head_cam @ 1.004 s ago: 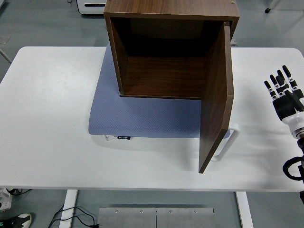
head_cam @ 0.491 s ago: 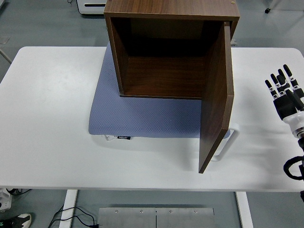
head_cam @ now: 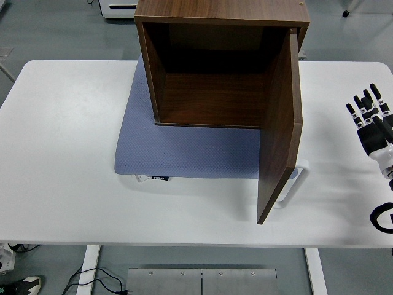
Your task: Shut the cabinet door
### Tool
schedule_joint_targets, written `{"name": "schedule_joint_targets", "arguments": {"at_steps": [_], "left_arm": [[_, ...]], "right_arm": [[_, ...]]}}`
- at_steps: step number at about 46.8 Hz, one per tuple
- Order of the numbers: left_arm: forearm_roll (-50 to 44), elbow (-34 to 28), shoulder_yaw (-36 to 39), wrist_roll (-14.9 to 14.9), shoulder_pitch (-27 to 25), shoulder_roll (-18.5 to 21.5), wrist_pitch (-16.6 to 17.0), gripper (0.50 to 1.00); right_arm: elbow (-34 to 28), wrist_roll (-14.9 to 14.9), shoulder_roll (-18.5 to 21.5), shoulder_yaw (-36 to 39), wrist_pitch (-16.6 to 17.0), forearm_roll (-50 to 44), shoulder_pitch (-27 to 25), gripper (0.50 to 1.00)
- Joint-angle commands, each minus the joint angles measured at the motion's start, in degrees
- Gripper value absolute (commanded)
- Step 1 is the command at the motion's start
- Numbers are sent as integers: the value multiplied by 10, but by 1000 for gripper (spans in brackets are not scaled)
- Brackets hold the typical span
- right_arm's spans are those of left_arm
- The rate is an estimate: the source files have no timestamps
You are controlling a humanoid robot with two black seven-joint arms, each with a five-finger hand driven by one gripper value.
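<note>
wooden cabinet [head_cam: 209,74] seemingly bare inside, door [head_cam: 279,129] open.

We see a white table [head_cam: 67,153], a blue-grey mat [head_cam: 184,153] at its middle with a small dark label [head_cam: 160,178] on the near edge, grey floor beyond, a metal plate [head_cam: 201,281] and black cables [head_cam: 92,281] below the near edge

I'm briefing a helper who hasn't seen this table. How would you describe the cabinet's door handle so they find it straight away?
On the white table a brown cabinet stands on a blue-grey mat, its door swung open toward the near edge on the right. The handle is the white loop low on the door's outer face, the only white part on the dark wood.
</note>
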Motion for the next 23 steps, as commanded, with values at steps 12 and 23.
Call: {"name": "schedule_joint_targets", "arguments": {"at_steps": [12,23], "left_arm": [[0,0,0,1,0,0,0,1000],[0,0,0,0,0,0,0,1000]], "right_arm": [[2,-2,-14,-1,6,0,-2,1000],[11,-5,-40,-8,28,-1,-31,1000]]}}
